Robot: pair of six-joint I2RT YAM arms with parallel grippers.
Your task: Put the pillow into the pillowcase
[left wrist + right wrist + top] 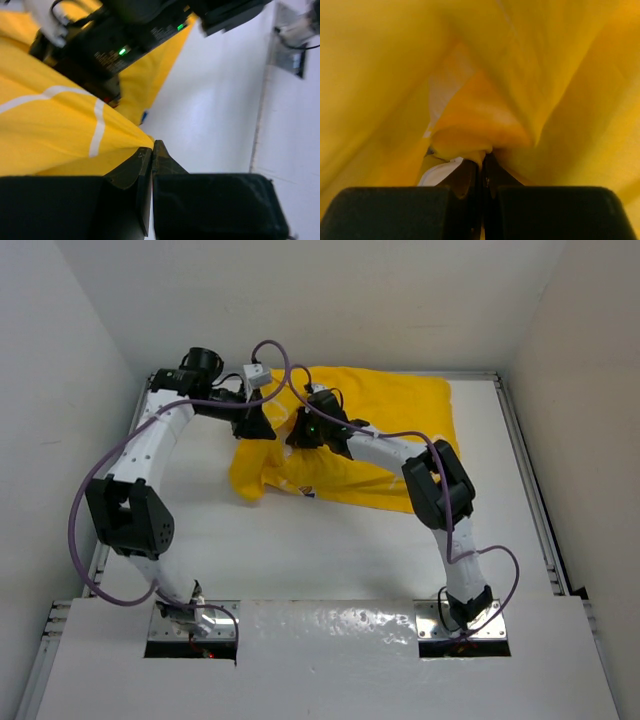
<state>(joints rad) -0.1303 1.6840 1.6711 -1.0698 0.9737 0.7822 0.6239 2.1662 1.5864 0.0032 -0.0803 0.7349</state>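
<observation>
We see the left pincer [254,426] and right pincer [300,431] pinched shut side by side on the left end of the pillowcase [385,425], its length running rightward across the far table [330,550], the pillow [442,172] perhaps only a white sliver at the right tips.

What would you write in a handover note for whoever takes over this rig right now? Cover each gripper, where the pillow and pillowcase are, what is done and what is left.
Left gripper: shut on the pillowcase, pinching a fold at its left end.
Right gripper: shut on bunched pillowcase fabric close beside it.
Pillowcase: at the far middle of the table, looking bulky.
Pillow: none lies outside the case; a white sliver by the right gripper may be it.
Done: pillow probably inside.
Left: check the open end, pull the fabric fully over, release.
</observation>
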